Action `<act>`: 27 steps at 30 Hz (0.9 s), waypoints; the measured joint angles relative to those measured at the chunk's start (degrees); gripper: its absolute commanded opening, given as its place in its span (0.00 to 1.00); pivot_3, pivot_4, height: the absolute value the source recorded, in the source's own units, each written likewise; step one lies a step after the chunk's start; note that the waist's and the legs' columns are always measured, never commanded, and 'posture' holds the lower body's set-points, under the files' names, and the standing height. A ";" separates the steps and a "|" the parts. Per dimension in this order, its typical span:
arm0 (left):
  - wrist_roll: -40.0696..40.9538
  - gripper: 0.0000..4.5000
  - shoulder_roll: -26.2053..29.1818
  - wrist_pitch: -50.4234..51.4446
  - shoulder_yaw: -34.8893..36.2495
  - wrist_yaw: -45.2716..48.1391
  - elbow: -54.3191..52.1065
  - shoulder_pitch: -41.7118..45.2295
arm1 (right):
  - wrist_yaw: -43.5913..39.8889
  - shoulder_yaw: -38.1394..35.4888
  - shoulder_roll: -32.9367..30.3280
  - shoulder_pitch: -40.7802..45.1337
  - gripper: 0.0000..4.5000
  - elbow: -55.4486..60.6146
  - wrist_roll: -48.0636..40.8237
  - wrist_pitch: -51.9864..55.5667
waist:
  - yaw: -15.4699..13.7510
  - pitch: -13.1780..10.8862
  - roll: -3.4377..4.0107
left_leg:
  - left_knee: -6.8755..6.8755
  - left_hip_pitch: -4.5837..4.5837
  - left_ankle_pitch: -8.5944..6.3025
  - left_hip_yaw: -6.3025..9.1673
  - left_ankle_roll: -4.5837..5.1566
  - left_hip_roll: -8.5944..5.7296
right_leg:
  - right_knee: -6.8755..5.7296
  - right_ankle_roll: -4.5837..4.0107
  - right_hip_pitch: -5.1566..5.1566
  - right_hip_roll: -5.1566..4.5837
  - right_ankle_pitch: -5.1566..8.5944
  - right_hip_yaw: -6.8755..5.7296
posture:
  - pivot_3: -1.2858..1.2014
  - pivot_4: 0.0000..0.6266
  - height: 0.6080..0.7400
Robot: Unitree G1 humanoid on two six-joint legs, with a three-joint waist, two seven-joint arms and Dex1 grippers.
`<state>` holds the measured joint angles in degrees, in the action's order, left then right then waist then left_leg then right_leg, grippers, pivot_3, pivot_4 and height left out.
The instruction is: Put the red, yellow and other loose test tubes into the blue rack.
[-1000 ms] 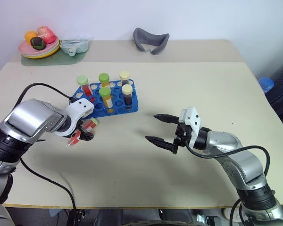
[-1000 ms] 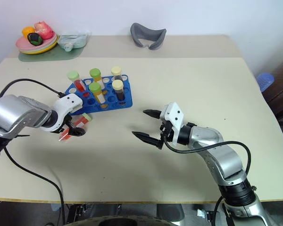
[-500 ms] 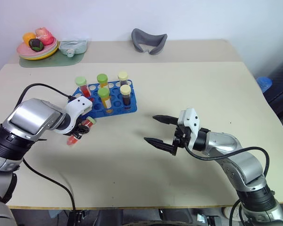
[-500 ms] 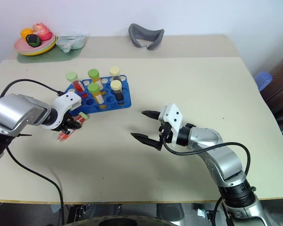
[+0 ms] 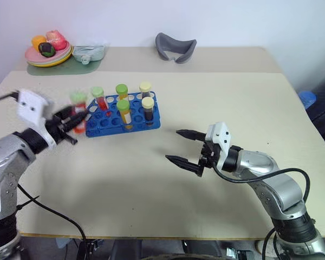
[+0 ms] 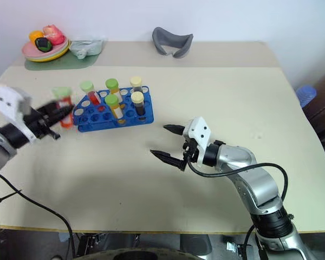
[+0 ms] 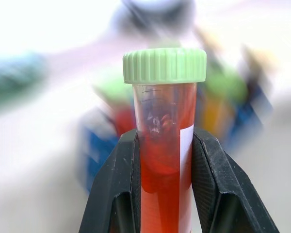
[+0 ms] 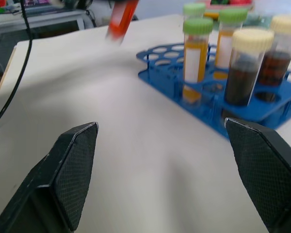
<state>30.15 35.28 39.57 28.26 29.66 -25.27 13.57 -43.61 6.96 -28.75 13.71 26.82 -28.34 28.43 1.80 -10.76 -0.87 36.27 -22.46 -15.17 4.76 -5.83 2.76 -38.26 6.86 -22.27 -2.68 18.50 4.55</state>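
Note:
My left gripper (image 5: 76, 116) is shut on a red test tube (image 7: 164, 145) with a green cap, held upright above the table just left of the blue rack (image 5: 106, 126). Both black fingers (image 7: 115, 194) press the tube's sides. The same red tube (image 8: 121, 18) hangs blurred beyond the rack in the right wrist view. The rack holds a red tube (image 5: 99, 98), two yellow tubes (image 5: 123, 111) with green caps and two dark tubes (image 5: 147, 109) with cream caps. My right gripper (image 5: 174, 145) stands open over the bare table right of the rack, holding nothing.
A plate of toy food (image 5: 46, 52) and a small pale container (image 5: 88, 52) sit on a green mat at the back left. A grey curved object (image 5: 175, 46) lies at the back middle. A blue object (image 5: 306, 97) stands beyond the table's right edge.
My left gripper has shut on the red tube that lay on the table, lifted it and turned it upright. The right arm has stayed still.

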 measured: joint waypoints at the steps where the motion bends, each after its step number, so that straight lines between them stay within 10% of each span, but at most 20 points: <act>1: -1.26 0.19 -2.38 -1.90 -0.73 -2.55 0.10 0.66 | 0.11 0.11 0.53 0.58 0.96 -0.27 0.03 0.00 | 0.07 0.00 -0.01 | -0.02 0.00 0.00 0.00 0.00 0.00 | 0.03 0.01 -0.01 0.00 0.00 0.00 | 0.52 0.24 1.00; 9: -14.04 0.19 -17.12 -22.82 -9.59 -13.69 8.16 -1.35 | 0.35 0.83 1.29 1.56 0.96 -1.96 0.18 -0.05 | 0.72 0.01 0.00 | -0.06 0.02 -0.02 0.00 0.03 0.02 | -0.03 -0.01 -0.07 0.04 0.00 0.01 | 0.52 0.24 1.00; 27: -21.51 0.19 -21.47 -45.76 -16.08 -16.75 25.15 0.66 | 1.61 0.85 1.36 1.21 0.96 -1.78 0.50 -0.04 | 0.62 0.01 0.00 | -0.06 0.02 -0.02 0.01 0.03 0.00 | -0.01 0.00 -0.04 0.04 0.00 0.00 | 0.52 0.24 1.00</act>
<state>8.64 13.80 -6.19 12.17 12.91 -0.12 14.23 -42.00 7.82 -27.39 14.92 25.04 -27.84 28.38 2.42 -10.75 -0.87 36.21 -22.44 -15.19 4.76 -5.80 2.77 -38.27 6.86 -22.32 -2.65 18.49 4.54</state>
